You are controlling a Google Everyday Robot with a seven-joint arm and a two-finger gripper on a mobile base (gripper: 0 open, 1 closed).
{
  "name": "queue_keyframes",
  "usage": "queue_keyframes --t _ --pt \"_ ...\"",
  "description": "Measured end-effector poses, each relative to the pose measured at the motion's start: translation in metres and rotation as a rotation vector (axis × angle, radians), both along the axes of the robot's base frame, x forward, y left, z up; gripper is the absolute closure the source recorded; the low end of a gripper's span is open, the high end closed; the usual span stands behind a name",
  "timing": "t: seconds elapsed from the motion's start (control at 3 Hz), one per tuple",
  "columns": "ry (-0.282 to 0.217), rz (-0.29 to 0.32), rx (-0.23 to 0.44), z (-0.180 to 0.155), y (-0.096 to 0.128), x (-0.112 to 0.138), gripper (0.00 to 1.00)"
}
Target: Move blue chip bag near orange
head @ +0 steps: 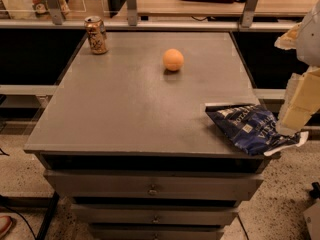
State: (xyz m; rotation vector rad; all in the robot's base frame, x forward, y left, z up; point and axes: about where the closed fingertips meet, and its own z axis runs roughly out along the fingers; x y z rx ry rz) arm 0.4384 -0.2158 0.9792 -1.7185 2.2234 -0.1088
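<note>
The blue chip bag lies crinkled at the front right corner of the grey cabinet top, with its right end hanging over the edge. The orange sits alone toward the back middle of the top, well apart from the bag. My gripper comes down from the right edge of the camera view, just right of the bag and close to its overhanging end. I cannot tell whether it touches the bag.
A gold-brown drink can stands upright at the back left corner. The cabinet has drawers below its front edge. A railing and desks run behind it. Speckled floor shows on both sides.
</note>
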Motion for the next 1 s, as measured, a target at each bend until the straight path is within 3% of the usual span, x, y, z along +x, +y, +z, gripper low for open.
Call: queue_keyframes --t 0.33,1.0 --pt "0.0 0.0 0.0 0.0 0.0 0.0 0.0" --pt "0.039 -0.038 0.016 -0.033 -0.01 0.018 0.0"
